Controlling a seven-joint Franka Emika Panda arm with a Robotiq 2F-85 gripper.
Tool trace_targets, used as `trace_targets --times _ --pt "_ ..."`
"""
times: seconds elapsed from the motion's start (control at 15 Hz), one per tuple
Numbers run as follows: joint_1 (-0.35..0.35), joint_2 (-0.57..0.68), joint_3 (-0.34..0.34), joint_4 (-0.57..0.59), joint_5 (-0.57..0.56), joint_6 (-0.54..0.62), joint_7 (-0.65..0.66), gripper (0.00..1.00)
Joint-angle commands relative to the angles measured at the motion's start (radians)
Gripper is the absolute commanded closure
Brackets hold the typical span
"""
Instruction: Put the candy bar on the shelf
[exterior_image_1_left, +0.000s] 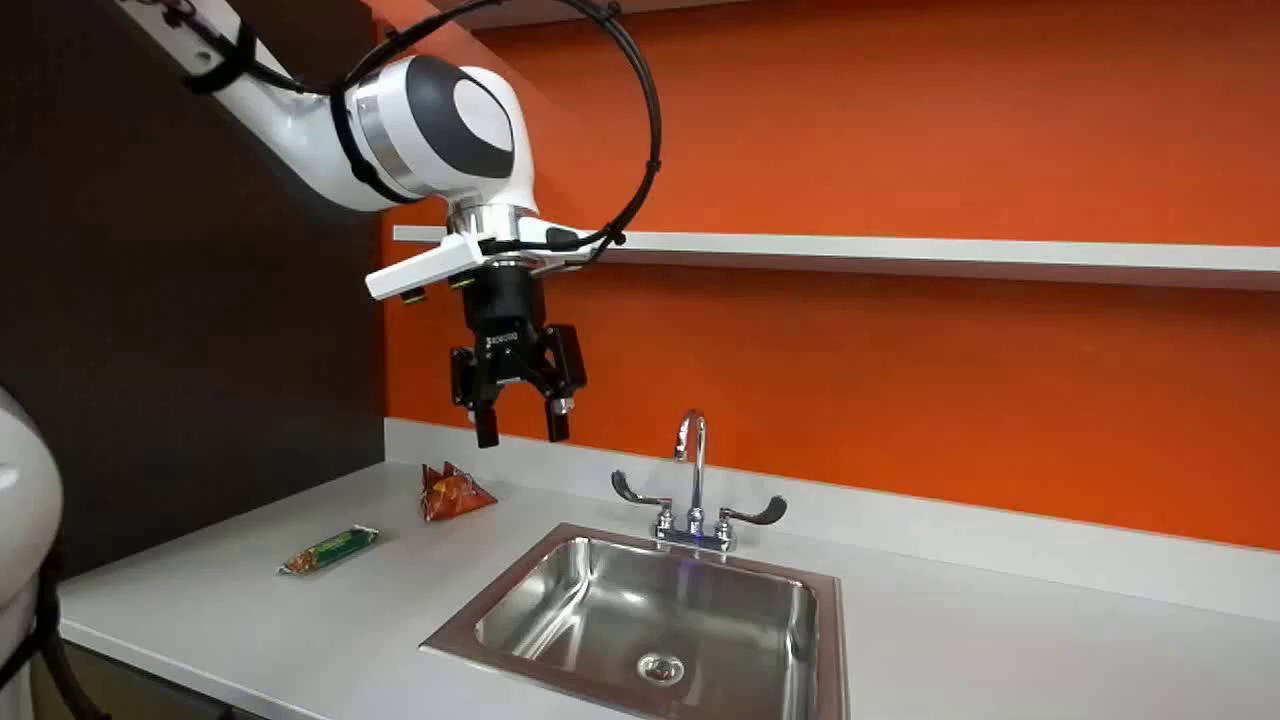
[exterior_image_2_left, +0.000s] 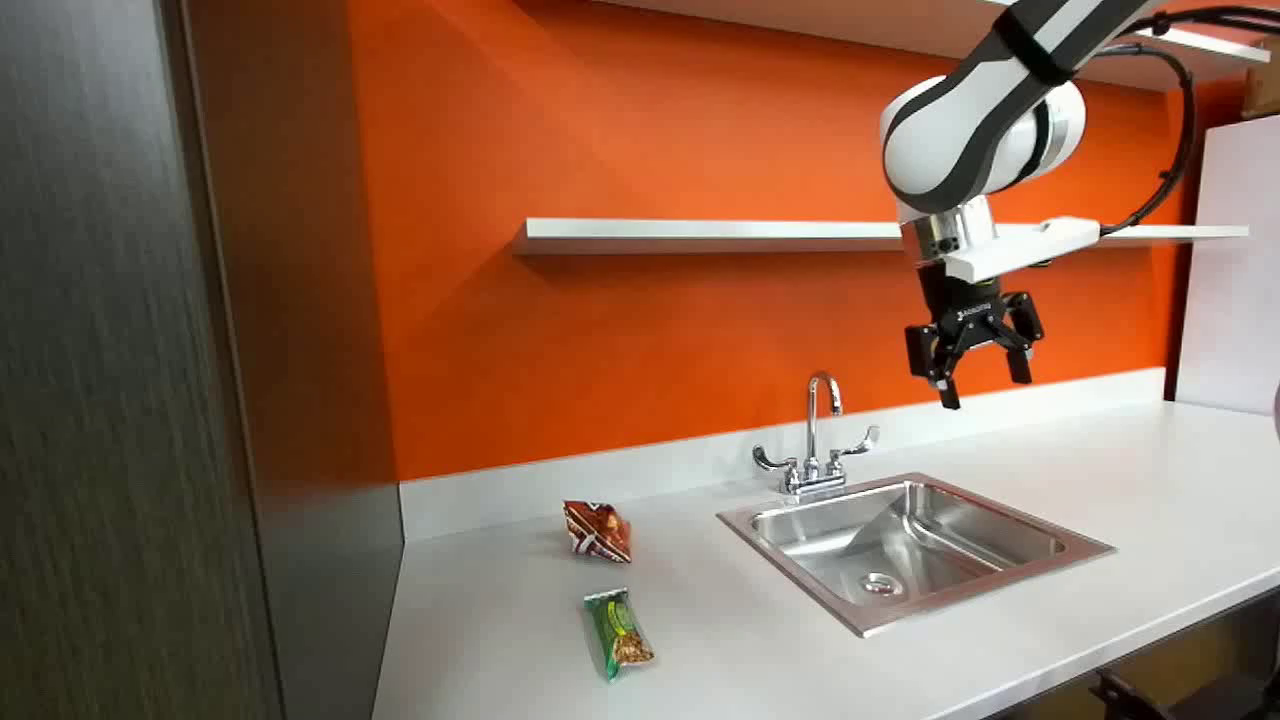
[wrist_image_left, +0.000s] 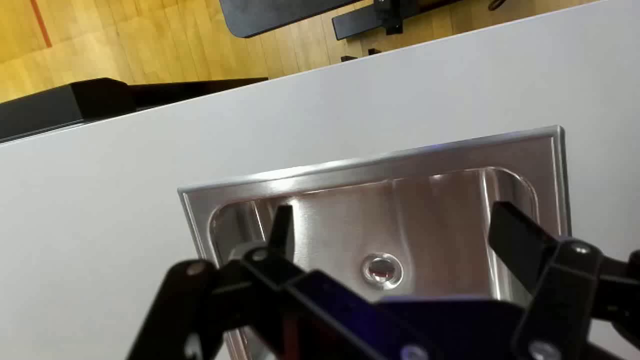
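Mostly green candy bar (exterior_image_2_left: 617, 628), white-striped reddish bag (exterior_image_2_left: 598, 531), white shelf (exterior_image_2_left: 700, 230), orange wall (exterior_image_2_left: 650, 350), silver sink (exterior_image_1_left: 700, 600).

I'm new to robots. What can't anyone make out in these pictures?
Candy bar: print too small to read, both exterior views.
Shelf: top surface hidden behind its own front edge, both exterior views.
Sink: partly hidden by the black fingers, wrist view.
Robot arm: partly cut off by the top edge, both exterior views.
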Motion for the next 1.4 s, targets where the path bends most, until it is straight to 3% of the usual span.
trace_targets --times 0.0,0.33,0.67,1.0,1.33 --pt "0.014 0.001 -0.013 0.002 -0.006 -0.004 0.005 0.00" --pt "0.094 0.036 0.024 0.011 0.071 0.013 0.023 0.00" --pt "0.196 0.124 0.121 0.043 0.168 0.020 0.139 0.00" --pt "0.257 0.274 0.219 0.128 0.204 0.061 0.339 0.00" --pt "0.315 0.449 0.249 0.239 0.224 0.114 0.438 0.00"
